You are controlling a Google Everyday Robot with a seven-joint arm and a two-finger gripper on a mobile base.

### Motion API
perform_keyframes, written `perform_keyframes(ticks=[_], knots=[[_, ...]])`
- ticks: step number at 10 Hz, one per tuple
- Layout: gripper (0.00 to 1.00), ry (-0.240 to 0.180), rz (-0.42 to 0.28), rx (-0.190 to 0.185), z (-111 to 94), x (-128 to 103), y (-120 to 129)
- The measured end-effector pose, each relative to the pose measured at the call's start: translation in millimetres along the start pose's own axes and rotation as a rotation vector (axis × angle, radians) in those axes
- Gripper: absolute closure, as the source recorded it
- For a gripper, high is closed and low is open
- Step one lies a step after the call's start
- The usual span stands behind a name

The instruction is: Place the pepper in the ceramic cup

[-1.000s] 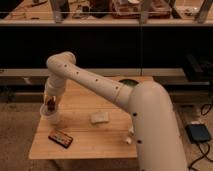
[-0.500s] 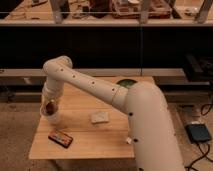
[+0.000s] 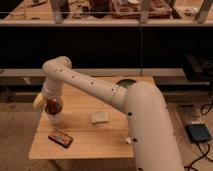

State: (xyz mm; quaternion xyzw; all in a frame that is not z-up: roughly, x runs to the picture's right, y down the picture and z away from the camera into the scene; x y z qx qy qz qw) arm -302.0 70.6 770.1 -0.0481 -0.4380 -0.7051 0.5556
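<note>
The white ceramic cup [image 3: 56,119] stands near the left edge of the wooden table [image 3: 95,145]. My gripper [image 3: 51,106] hangs at a slant over it at the end of the white arm, which reaches from the right across the table. It is open at the dark red-brown pepper [image 3: 53,106], which sits right at the cup's mouth, its lower end touching or just inside the rim. The cup's top is partly hidden behind the pepper and gripper.
A flat black-and-orange box [image 3: 60,138] lies in front of the cup. A pale square object [image 3: 99,117] lies mid-table. A green bowl [image 3: 126,83] sits at the far edge behind the arm. A dark shelf unit stands behind the table.
The gripper has opened, letting go of the pepper at the cup's mouth. The cup and the other objects have not moved.
</note>
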Motion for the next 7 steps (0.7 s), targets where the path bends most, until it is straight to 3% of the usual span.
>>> perform_keyframes(ticks=[5, 7], knots=[[0.20, 0.113, 0.014, 0.032, -42.1, 22.9, 2.8], [0.20, 0.137, 0.017, 0.033, -48.8, 24.6, 2.7]])
